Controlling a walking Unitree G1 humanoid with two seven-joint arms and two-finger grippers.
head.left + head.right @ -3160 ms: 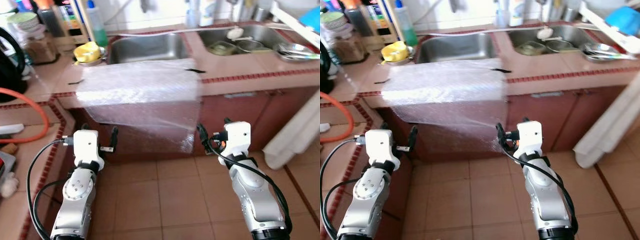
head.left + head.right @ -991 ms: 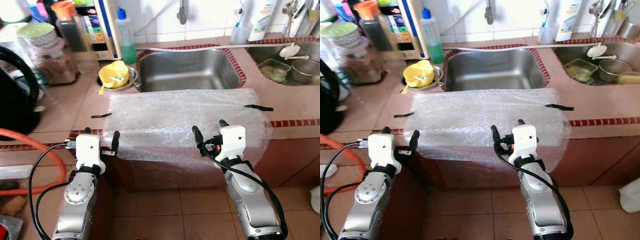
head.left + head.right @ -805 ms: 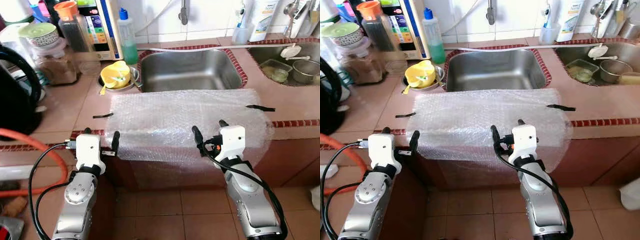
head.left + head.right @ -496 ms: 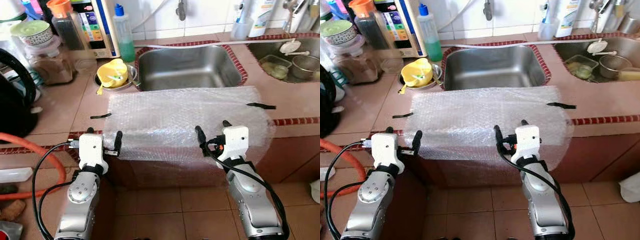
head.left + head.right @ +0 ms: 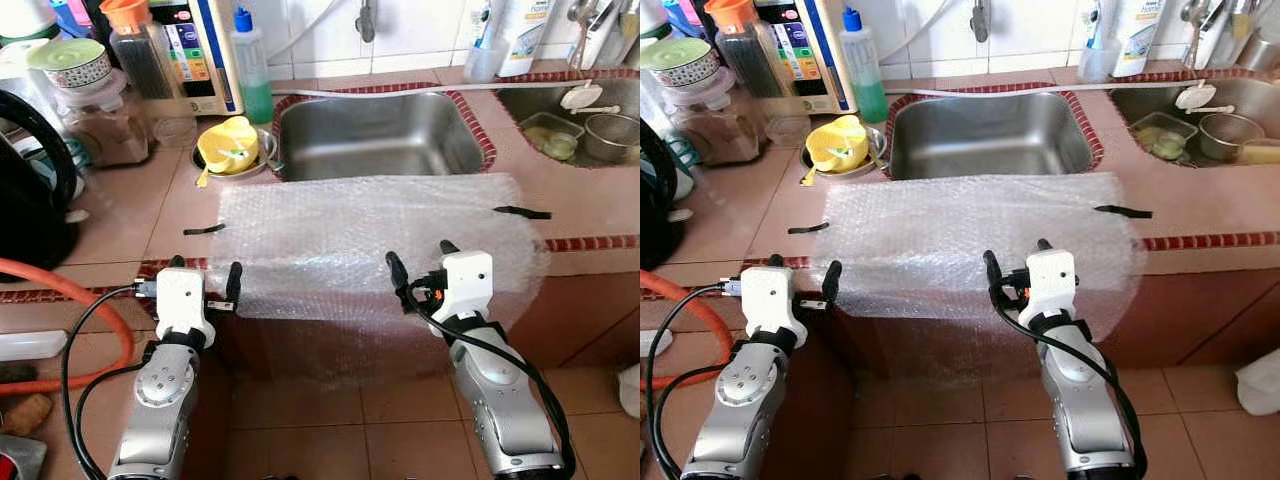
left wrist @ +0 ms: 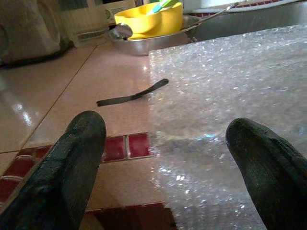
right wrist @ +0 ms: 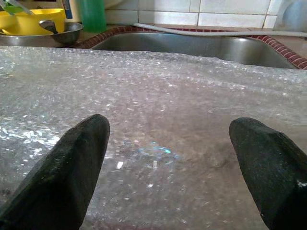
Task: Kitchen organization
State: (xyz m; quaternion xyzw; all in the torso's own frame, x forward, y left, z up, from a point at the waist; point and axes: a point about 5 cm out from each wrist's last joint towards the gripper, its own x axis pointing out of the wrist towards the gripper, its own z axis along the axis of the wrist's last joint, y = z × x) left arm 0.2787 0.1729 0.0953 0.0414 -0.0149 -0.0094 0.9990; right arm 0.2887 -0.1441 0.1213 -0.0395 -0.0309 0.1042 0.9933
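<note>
A sheet of bubble wrap (image 5: 370, 240) was seen spread along the counter's (image 5: 120, 215) front edge before the sink (image 5: 380, 135), its long axis running side to side and its near border draped over the edge. The left gripper (image 5: 203, 275) was held wide open at the sheet's left corner, the right gripper (image 5: 420, 262) equally wide at its middle; neither was closed on anything.

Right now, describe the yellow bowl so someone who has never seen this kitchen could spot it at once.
Find the empty steel sink in the counter. Just left of it, by the green soap bottle, a steel dish holds the yellow bowl. It is the one bright yellow thing there.
</note>
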